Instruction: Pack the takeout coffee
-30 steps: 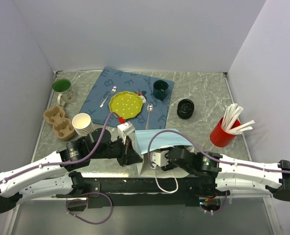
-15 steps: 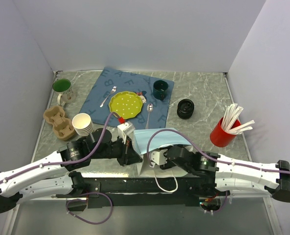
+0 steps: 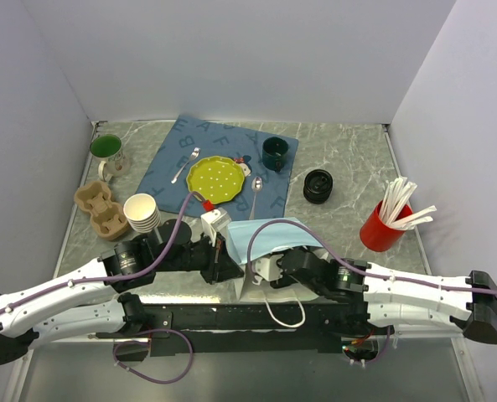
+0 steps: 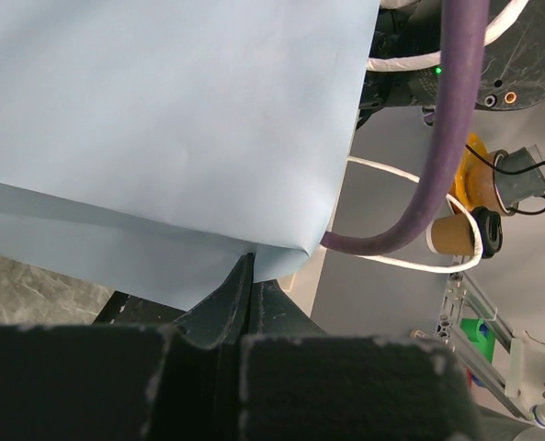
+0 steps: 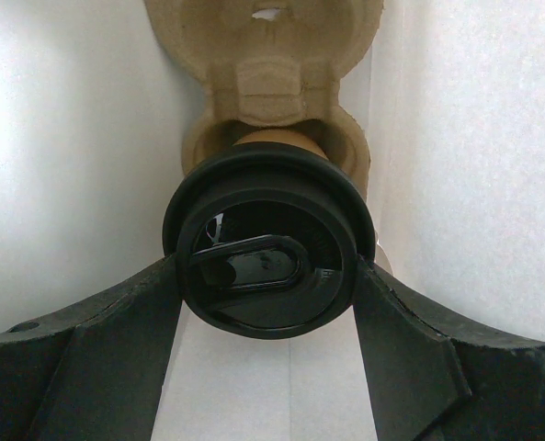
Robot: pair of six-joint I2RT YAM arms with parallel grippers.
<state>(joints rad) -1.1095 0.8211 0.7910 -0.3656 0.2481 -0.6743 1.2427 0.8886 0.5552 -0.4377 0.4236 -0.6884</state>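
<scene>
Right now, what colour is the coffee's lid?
The lid is black, clearest in the right wrist view.

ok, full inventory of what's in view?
coffee: 1, brown, black lid, in bagged carrier
bagged carrier: 1, tan, inside bag
bag: 1, light blue, near centre
table carrier: 1, tan, left
cup stack: 1, white, beside table carrier
mug: 1, green, far left
placemat: 1, blue, far centre
plate: 1, yellow, on placemat
fork: 1, silver, left of plate
spoon: 1, silver, right of plate
dark cup: 1, teal, placemat corner
lid stack: 1, black, right centre
red cup: 1, red, right, holding white sticks
left fingers: black, shut on bag
right fingers: black, gripping coffee
</scene>
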